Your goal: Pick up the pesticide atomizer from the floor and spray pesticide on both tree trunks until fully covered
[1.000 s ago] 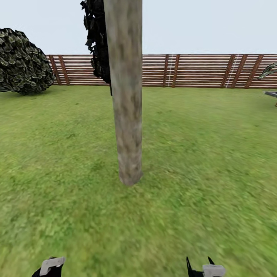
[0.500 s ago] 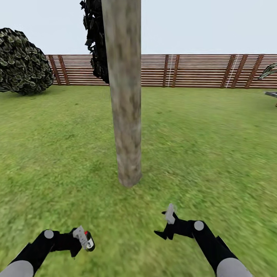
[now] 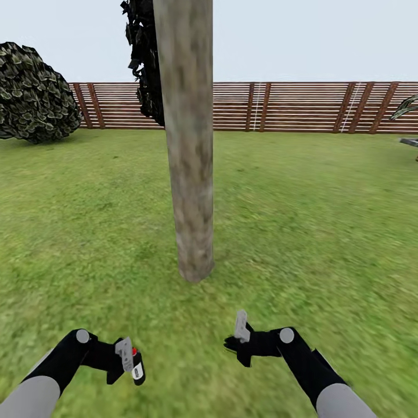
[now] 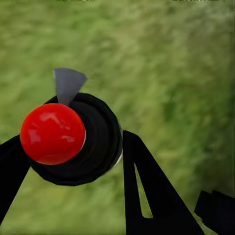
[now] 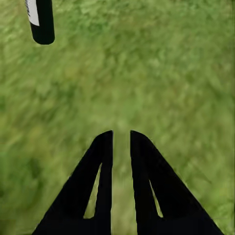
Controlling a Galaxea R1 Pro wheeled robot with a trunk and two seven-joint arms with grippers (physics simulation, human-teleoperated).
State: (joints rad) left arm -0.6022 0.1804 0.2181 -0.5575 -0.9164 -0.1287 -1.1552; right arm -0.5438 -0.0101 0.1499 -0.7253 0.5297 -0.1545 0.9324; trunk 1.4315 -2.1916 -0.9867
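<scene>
A thick mottled grey-beige tree trunk [image 3: 189, 145] rises from the grass floor [image 3: 325, 232] straight ahead in the head view. Its crown is out of view. Low at the left, my left gripper [image 3: 129, 361] is shut on the pesticide atomizer [image 3: 137, 370], a dark bottle with a white label and a red top. In the left wrist view I look at the atomizer [image 4: 73, 139] end on, with its grey spray head [image 4: 67, 83], between black fingers [image 4: 144, 191]. My right gripper [image 3: 236, 341] hovers over the grass short of the trunk, its fingers [image 5: 105, 161] slightly open and empty. The atomizer's base [image 5: 41, 19] shows beyond them.
A brown slatted fence [image 3: 302, 107] closes off the lawn at the back. A round leafy bush [image 3: 35, 93] stands at the far left, and dark foliage [image 3: 145, 64] hangs just behind the trunk. Palm leaves [image 3: 406, 107] reach in at the right edge.
Both arms have risen from the bottom edge into full view. Over the last half second the right gripper has drifted left in the picture, while the left kept the atomizer.
</scene>
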